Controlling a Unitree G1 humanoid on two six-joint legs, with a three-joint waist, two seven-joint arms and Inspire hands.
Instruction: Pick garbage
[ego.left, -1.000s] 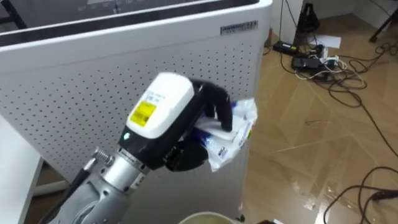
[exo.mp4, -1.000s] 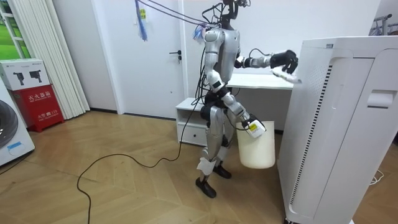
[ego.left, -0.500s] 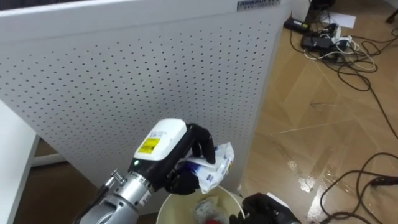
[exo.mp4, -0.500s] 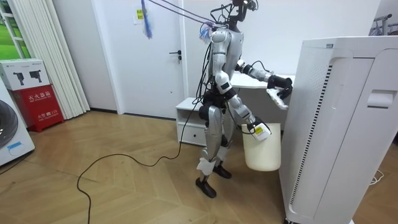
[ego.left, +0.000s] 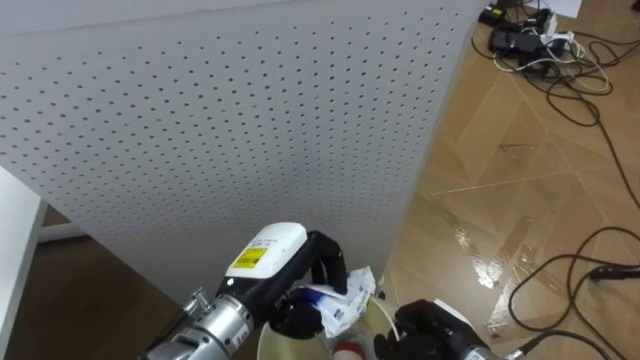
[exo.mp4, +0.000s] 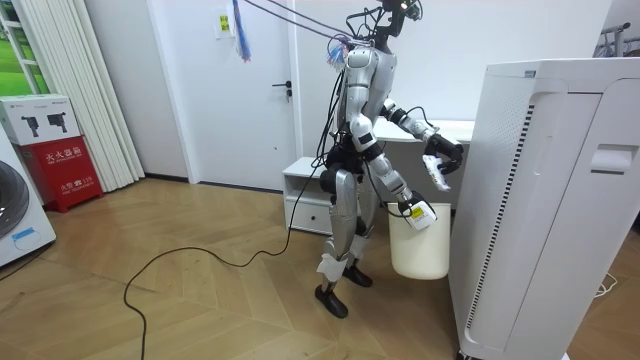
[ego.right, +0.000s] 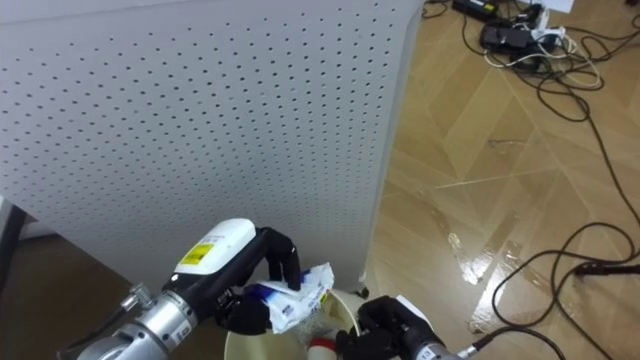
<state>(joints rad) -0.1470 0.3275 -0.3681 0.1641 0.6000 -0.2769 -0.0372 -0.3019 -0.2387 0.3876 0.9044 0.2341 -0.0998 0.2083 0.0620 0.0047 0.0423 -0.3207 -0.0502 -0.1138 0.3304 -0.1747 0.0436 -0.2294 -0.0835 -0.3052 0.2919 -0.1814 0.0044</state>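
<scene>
Left hand was lowered to just above the bucket, fingers curled round the wrapper. Release was judged imminent.

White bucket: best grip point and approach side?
Top rim, from above on the robot's right. The white bucket is upright, open-topped, smooth-walled; the right robot hand holds that rim, the left robot hand a wrapper over the opening.

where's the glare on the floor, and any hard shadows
Left eye view: a bright glare patch on the wood floor, right of the white perforated panel; the left hand, closed on the wrapper, is evenly lit. Right eye view: the same patch beside the panel. Room view: even room light, no hard shadows that I can make out.
</scene>
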